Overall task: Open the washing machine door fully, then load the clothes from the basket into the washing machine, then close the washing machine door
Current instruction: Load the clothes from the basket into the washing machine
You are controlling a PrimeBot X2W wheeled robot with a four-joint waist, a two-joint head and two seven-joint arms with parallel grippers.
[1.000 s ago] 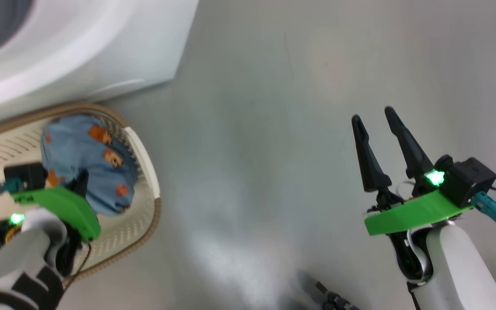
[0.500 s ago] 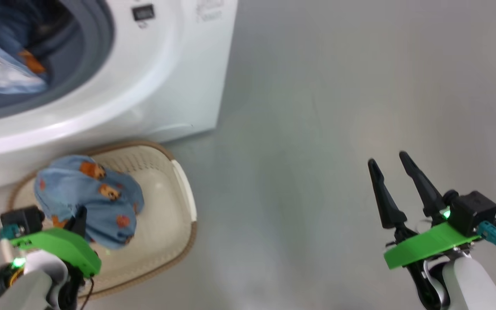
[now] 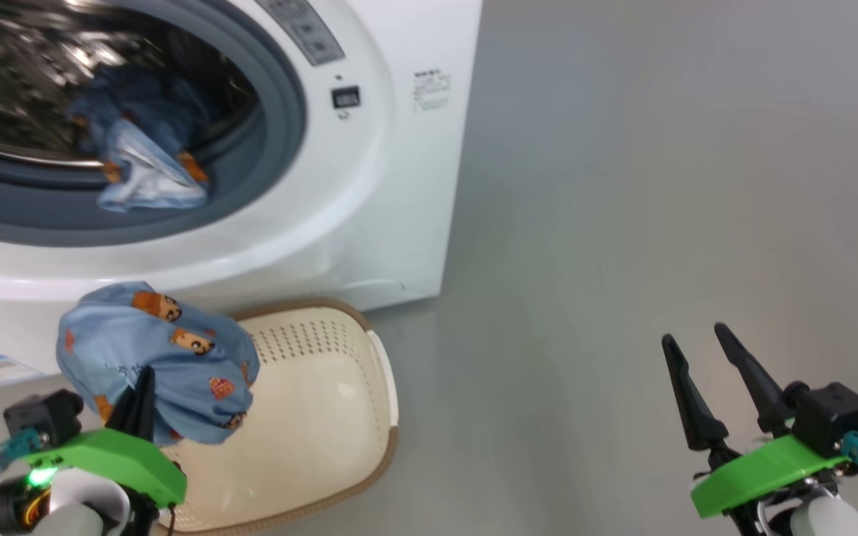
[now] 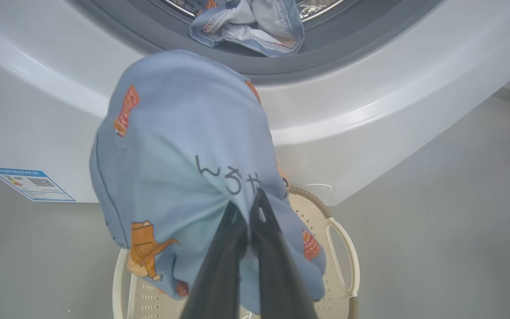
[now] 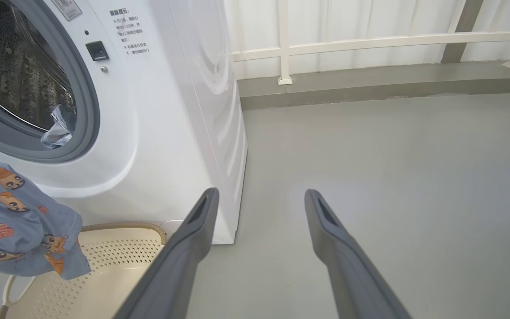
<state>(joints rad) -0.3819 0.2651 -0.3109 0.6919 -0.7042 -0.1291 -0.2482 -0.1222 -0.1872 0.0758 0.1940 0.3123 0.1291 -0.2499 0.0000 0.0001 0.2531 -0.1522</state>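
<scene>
Left gripper (image 4: 248, 201) pinched tight on light blue bear-printed fabric garment (image 4: 184, 146), hanging above cream perforated plastic basket (image 3: 310, 432), below white front-loading washing machine (image 3: 414, 186) mouth. Second garment (image 3: 150, 182) lies inside. Right gripper (image 3: 697, 342) spread, empty. Advise: raise bundle over grey rubber gasket (image 3: 284, 149) before releasing

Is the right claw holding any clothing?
No, the right claw stands open over the grey floor with nothing in it.

At lower centre the left tool (image 4: 248, 201) pinches a blue bear-print garment (image 4: 179, 146) hanging above the basket (image 4: 344, 261); a second garment (image 4: 248, 22) lies in the washing machine (image 4: 370, 102) mouth at top; a blue label (image 4: 31, 184) sits mid-left.
</scene>
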